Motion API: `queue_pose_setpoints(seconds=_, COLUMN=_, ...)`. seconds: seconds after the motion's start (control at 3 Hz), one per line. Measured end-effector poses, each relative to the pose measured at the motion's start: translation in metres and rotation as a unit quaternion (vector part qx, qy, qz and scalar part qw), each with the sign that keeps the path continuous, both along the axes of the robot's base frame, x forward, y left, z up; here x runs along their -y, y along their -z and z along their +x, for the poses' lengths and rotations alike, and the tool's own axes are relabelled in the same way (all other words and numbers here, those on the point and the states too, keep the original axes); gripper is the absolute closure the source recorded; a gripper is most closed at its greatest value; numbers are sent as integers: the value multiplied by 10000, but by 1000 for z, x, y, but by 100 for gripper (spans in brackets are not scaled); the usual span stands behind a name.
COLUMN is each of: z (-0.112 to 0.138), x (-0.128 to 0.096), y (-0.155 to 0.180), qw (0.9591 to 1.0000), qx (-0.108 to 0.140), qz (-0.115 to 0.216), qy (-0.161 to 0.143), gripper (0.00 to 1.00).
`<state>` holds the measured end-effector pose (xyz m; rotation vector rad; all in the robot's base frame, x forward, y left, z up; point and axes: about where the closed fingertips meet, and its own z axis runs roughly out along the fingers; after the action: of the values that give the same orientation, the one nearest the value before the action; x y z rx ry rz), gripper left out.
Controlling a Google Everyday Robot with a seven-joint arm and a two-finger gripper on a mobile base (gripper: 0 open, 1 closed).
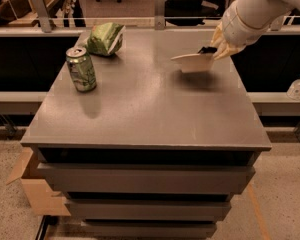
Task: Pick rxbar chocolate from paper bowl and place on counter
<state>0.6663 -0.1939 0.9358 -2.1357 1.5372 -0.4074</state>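
Observation:
The paper bowl (192, 63) hangs tilted above the far right part of the counter (140, 109), with its shadow on the top below it. The dark rxbar chocolate (207, 49) sticks out over the bowl's right rim. My gripper (216, 48) comes in from the upper right and is shut on the bar at that rim. The bowl is lifted together with it. Most of the bar is hidden by the bowl's wall and my fingers.
A green soda can (81, 69) stands on the counter's left side. A green snack bag (106, 39) lies at the far left corner. A railing runs behind the counter. A cardboard box (32, 189) sits on the floor at the lower left.

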Motion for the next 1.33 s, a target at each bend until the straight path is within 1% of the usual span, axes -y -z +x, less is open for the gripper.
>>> queue_pose_setpoints(seconds=0.33, z=-3, x=-8, y=-23, qw=9999, qx=58, qz=-76, qy=-65, gripper=100)
queue_pose_setpoints(seconds=0.67, z=-6, x=-18, y=-24, qw=9995, qx=54, qz=-176, qy=-247, gripper=100)
queue_pose_setpoints(seconds=1.0, z=-11, x=-26, y=-21, qw=9993, qx=39, qz=-57, qy=-374, gripper=100)
queue_pose_setpoints(seconds=1.33, z=-19, x=-42, y=1, qw=9981, qx=-125, qz=179, qy=-572, gripper=100)
